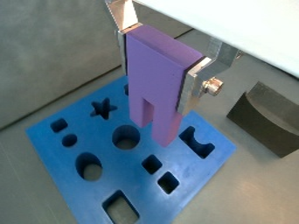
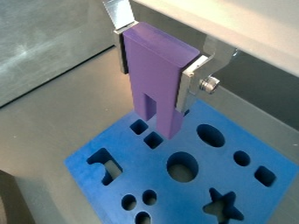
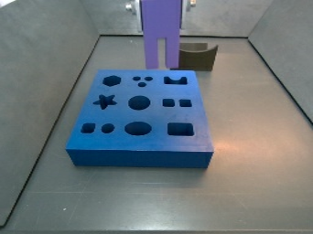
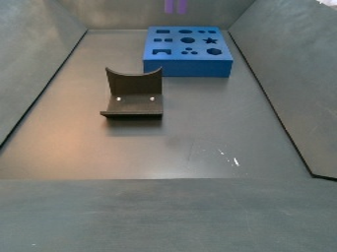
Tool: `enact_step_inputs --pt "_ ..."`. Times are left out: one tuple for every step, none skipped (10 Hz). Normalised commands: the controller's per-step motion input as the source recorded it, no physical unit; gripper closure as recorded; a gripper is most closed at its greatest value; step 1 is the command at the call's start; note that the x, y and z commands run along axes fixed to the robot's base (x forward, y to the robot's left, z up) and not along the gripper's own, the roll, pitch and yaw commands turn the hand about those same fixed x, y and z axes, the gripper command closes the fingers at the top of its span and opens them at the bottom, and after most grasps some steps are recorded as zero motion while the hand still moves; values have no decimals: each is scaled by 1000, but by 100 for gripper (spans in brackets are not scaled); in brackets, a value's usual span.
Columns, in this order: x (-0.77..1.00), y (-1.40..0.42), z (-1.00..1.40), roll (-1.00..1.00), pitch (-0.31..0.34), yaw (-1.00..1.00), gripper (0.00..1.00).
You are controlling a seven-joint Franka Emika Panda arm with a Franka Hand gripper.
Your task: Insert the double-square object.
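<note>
My fingers (image 1: 163,54) are clamped on the purple block (image 1: 156,83), holding it upright, 2 prongs down, above the blue board (image 1: 105,184) on the worktop (image 3: 257,174), probably to line up with its holes. Right of it sits the dark notched block (image 1: 267,118). A side view crops off my fingers.

A: In a side view the hand (image 3: 160,4) is cut off by the picture's edge; only the double-square object (image 3: 159,35) shows.

B: Elsewhere, just its prong tips (image 4: 172,8) show, and the olive block (image 2: 12,199) is in full view.
</note>
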Motion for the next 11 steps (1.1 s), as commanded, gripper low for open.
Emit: enact_step_inputs --pt "129 -143 -140 66 0 0 100" --pt "91 -26 -80 9 0 0 100" --pt "54 -174 -503 221 -1 0 100" --pt "209 -217 -471 290 84 -186 100" --pt "151 -191 -543 286 29 -177 100" --pt "203 -157 -634 309 0 -123 100" --pt "197 -49 -666 231 0 -51 100" --pt "269 0 -549 37 -33 -29 100" --pt "246 63 -440 0 -57 -14 100" --pt "209 40 -320 -36 -30 -6 100" --pt "46 14 0 -47 0 -66 100"
